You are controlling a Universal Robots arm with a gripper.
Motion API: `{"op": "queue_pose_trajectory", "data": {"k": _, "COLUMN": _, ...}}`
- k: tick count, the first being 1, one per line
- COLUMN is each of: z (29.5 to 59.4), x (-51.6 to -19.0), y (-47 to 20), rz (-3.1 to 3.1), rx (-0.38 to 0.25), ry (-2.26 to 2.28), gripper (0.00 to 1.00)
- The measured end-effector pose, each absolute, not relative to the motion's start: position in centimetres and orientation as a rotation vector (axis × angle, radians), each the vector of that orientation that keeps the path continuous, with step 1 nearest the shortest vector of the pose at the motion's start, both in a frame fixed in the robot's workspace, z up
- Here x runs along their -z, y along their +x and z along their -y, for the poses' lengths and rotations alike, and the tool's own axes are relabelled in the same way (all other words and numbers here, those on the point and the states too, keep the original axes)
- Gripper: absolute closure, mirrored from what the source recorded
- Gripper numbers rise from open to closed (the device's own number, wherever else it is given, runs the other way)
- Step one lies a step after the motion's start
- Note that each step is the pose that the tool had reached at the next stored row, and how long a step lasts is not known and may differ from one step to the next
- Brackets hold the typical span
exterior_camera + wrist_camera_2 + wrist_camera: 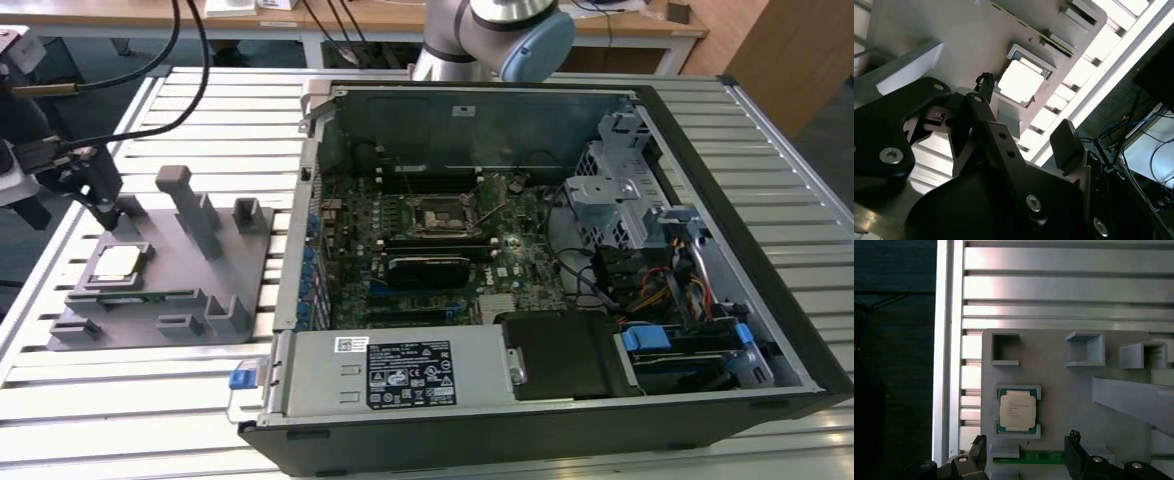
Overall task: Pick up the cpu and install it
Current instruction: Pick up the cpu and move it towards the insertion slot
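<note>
While cpu [1017,410] sits flat in pocket of grey fixture [1069,400], gripper [1025,442] hangs close above, jaws apart, empty, not touching.

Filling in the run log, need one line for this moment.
phase: pre-grasp | gripper: open, empty, near cpu | cpu: seated in grey fixture tray, outside computer case | installed: no
</note>
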State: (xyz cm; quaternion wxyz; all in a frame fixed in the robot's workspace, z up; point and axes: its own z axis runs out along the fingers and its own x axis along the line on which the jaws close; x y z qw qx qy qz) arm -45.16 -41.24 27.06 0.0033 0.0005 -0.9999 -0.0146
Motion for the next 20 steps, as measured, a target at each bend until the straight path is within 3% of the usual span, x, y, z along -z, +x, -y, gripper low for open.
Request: {"op": "queue_pose_trajectory", "data": {"k": 20, "z": 41.1, "x": -24.4, "y": -45.2, "rz": 3.135, "rx": 0.046, "ry": 0.002, "gripper": 0.28}}
